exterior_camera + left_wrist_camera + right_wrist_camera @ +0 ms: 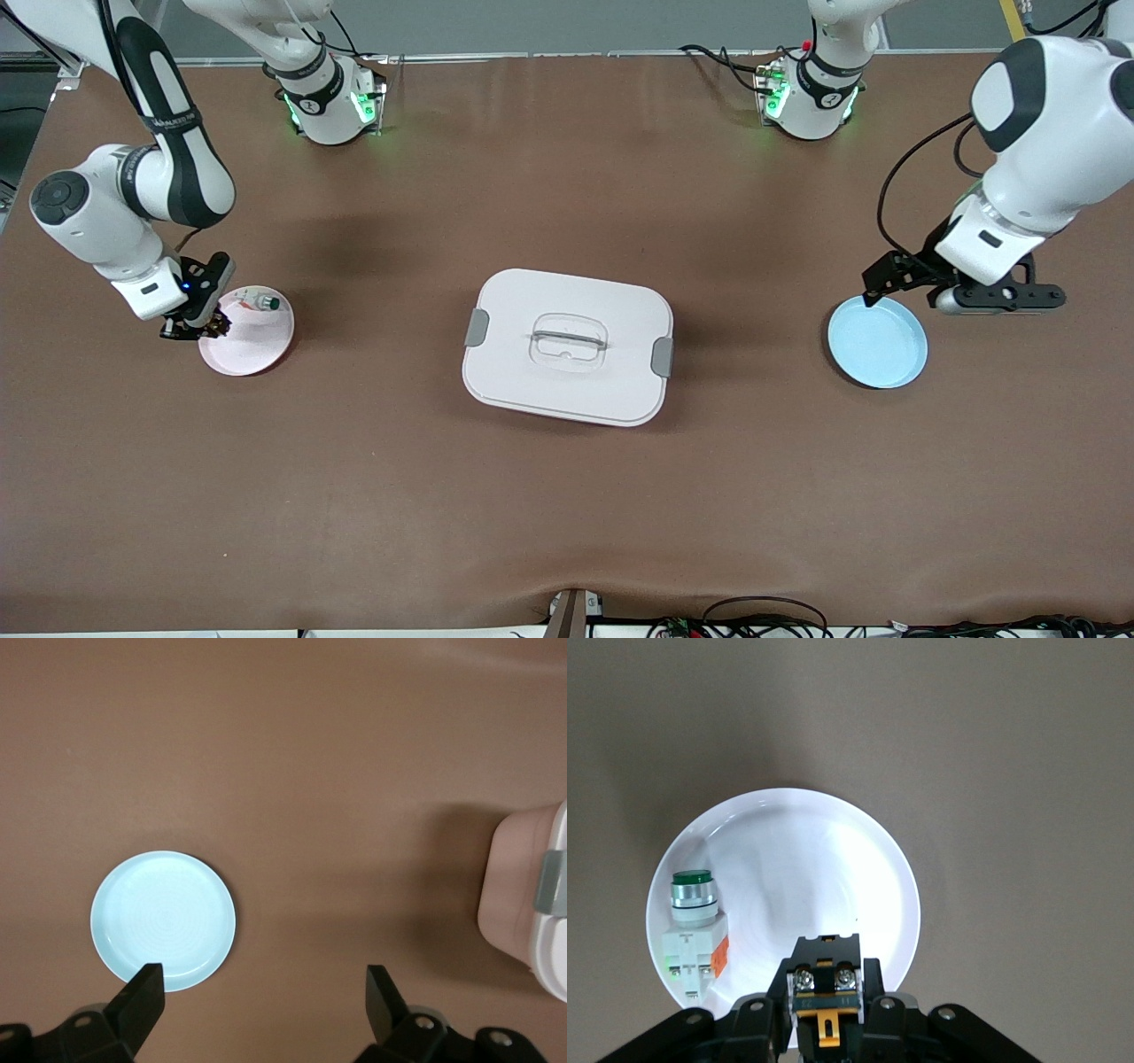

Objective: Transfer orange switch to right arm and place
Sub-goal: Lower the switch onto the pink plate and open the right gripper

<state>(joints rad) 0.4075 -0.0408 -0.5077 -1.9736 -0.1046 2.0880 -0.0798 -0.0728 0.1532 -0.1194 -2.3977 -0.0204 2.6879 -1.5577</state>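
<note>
The orange switch [826, 988], a small black block with two screws and an orange tab, sits clamped between the fingers of my right gripper [826, 1014]. That gripper [202, 326] hangs low over the rim of a white-pink plate [257, 347] at the right arm's end of the table, and the switch [213, 330] shows at its tip. The plate [824, 859] shows in the right wrist view behind and above the switch. My left gripper [1001, 298] is open and holds nothing beside a light blue plate [877, 342]. Its fingertips [146, 979] frame bare table.
A small white-silver part with a green cap [262, 304] lies on the white-pink plate, near its rim [694, 921]. A white lidded box [567, 346] with grey clasps stands mid-table; its corner [532, 904] shows in the left wrist view. The blue plate [164, 920] holds nothing.
</note>
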